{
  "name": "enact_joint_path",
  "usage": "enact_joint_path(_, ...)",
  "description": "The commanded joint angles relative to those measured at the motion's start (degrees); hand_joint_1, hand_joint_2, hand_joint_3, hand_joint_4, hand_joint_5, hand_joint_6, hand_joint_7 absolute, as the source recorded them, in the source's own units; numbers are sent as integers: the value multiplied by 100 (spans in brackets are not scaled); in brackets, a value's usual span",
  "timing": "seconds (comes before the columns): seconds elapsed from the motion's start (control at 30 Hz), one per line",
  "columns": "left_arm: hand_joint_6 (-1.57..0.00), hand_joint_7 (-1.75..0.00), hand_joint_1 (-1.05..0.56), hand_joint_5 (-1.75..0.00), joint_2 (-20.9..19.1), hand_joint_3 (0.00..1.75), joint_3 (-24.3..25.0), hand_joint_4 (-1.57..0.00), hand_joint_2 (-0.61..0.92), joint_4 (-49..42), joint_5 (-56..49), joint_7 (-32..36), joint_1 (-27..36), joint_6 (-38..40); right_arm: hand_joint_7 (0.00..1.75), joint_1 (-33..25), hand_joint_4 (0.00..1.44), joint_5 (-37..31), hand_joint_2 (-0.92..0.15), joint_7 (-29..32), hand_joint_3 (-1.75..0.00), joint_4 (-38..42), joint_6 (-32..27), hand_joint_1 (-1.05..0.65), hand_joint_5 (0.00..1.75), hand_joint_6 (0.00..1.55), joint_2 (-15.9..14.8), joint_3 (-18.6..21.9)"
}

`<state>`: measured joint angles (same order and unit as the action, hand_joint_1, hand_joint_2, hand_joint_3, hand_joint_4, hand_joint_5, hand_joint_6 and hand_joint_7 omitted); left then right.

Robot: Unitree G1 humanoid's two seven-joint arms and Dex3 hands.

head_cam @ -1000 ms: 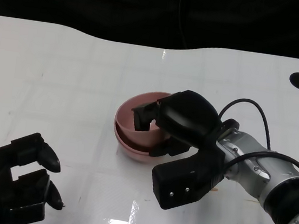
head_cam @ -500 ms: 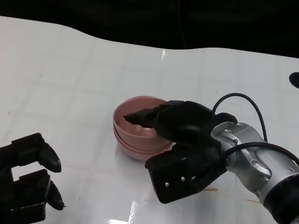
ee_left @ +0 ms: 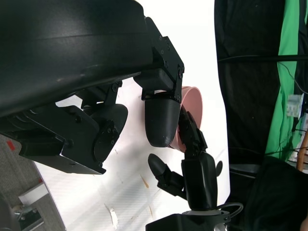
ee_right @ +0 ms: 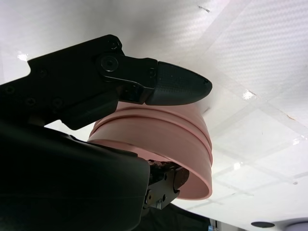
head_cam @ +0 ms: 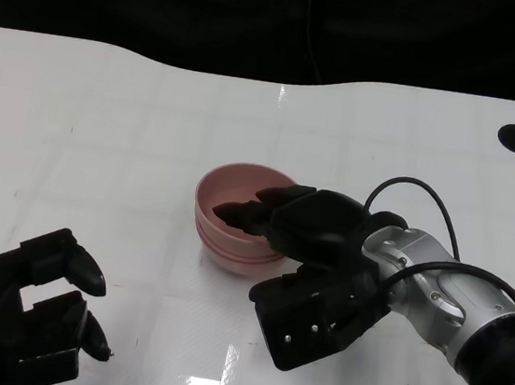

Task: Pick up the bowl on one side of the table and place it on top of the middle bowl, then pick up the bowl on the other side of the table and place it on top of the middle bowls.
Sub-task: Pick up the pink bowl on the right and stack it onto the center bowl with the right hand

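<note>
Stacked pink bowls (head_cam: 235,218) sit mid-desk (head_cam: 105,136). Right robot hand (head_cam: 314,232) is open at the top bowl's rim (fingers inside). Left robot hand (head_cam: 21,318) hangs apart, fingers curled, empty.

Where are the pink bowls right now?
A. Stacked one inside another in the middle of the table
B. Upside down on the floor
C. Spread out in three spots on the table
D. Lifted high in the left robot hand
A: the pink bowls sit nested upright on the white table, with the right robot hand at their rim.
</note>
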<state>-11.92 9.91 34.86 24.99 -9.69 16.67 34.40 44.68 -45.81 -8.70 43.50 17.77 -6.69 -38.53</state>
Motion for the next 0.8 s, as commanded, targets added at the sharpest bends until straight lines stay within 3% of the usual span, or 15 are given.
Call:
enact_joint_path(0.03,-59,-175,33,-175,-48,119,22,-77,92,70,-24,-27,23,-74,0,-20,0,-20,-92,90,-78,51,56,-105,0,0,-99,-23)
enact_joint_path(0.8,-58,-175,33,-175,-27,118,46,-76,92,110,12,94,-57,147,0,26,0,-129,-92,132,-81,-112,53,-105,0,0,-249,-86)
